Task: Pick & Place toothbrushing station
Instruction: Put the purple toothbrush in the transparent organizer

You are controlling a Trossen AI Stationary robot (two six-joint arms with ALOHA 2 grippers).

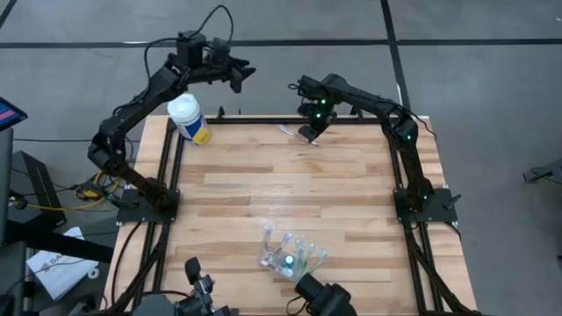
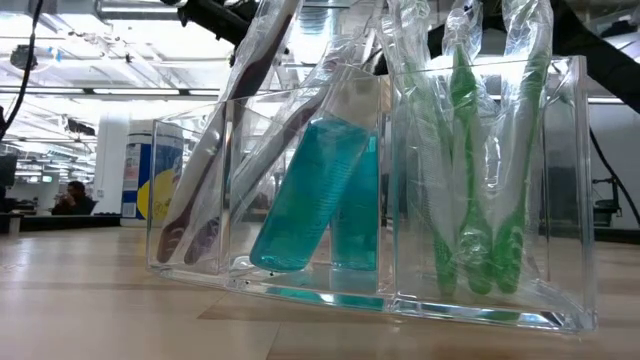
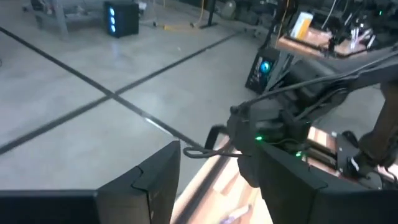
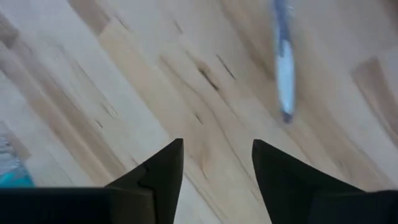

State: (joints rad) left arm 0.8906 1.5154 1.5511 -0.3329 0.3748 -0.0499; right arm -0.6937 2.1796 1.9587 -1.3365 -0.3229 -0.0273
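The toothbrushing station (image 1: 285,254) is a clear plastic holder that stands on its base near the table's near edge. In the low view (image 2: 370,200) it holds wrapped purple and white toothbrushes (image 2: 215,170), two teal tubes (image 2: 320,190) and green toothbrushes (image 2: 480,170). One wrapped toothbrush (image 1: 296,132) lies flat on the table at the far edge and also shows in the right wrist view (image 4: 283,68). My right gripper (image 1: 310,133) (image 4: 217,155) is open, well above the table beside that toothbrush. My left gripper (image 1: 239,77) (image 3: 217,168) is open and empty, raised beyond the table's far left edge.
A white-capped canister (image 1: 188,118) with a yellow label stands at the table's far left corner, below my left arm; it also shows far back in the low view (image 2: 145,185). Bare wood (image 1: 281,184) lies between the far edge and the station.
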